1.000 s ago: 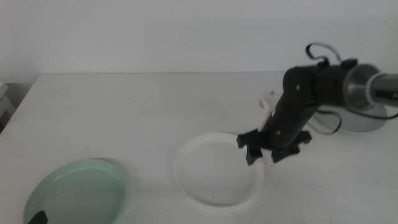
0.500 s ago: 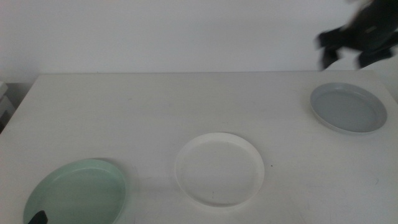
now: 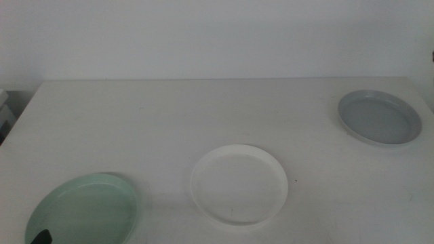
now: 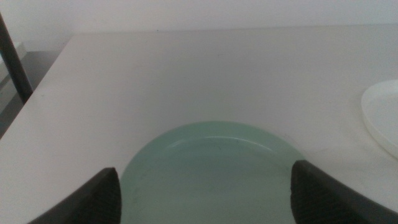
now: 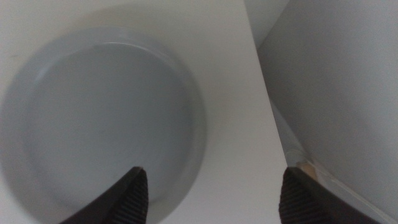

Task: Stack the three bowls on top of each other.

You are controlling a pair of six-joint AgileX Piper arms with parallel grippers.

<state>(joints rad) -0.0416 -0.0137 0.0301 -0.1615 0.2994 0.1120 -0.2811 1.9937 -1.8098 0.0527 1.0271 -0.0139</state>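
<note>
Bowls (image 3: 239,184) apart, unstacked; grippers (image 4: 205,193) spread

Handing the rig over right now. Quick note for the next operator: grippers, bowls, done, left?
Left gripper: jaws open, above the mint green bowl at the near left of the table; holds nothing.
Right gripper: jaws open, above the grey bowl at the far right, near the table edge; holds nothing. Out of the middle view.
White bowl: near centre, on its own.
Done: nothing stacked; all three bowls lie apart, upright, flat on the table.
Left: pick a base bowl, probably the white one, and stack the other two on it.
</note>
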